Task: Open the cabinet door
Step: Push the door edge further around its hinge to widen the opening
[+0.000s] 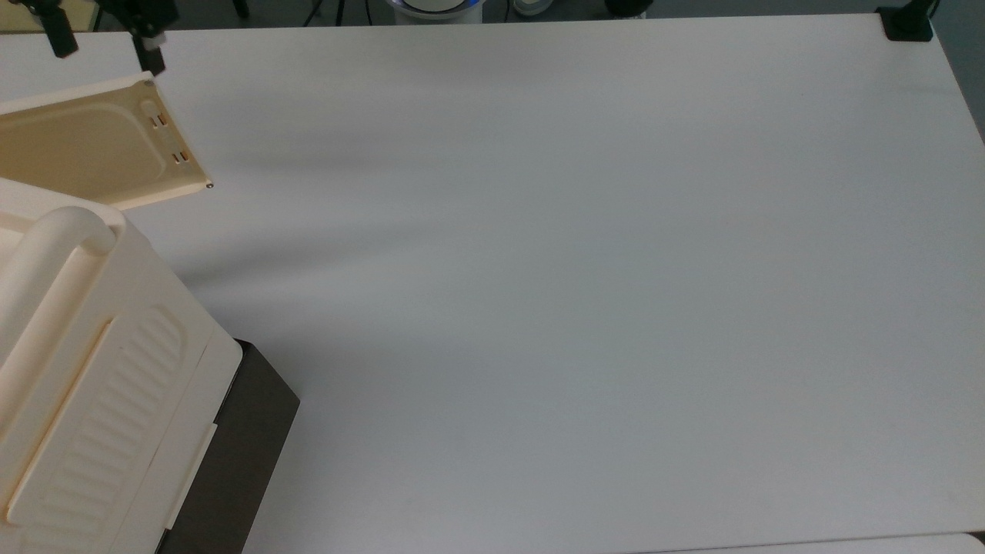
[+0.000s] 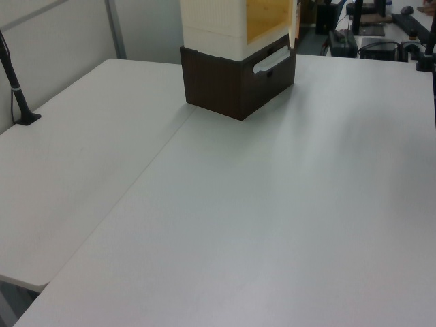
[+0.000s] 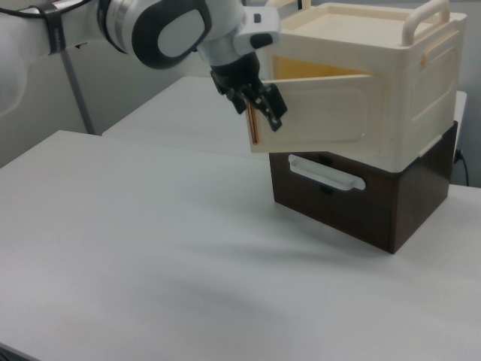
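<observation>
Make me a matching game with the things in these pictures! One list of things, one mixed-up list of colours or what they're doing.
Things:
1. cabinet door
2. drawer handle
3. gripper
4. bottom box

Descriptions:
A. dark brown
B. swung open
C. white, curved bar
D. black, at the door's free edge

Pairs: 1-B, 2-C, 3-D, 4-A

In the top view, the cabinet (image 1: pixel 100 385) sits at the bench's (image 1: pixel 577 269) eight o'clock corner, its cabinet door (image 1: pixel 92 146) swung out toward ten o'clock, the gripper (image 1: pixel 104 35) at the door's free edge.
</observation>
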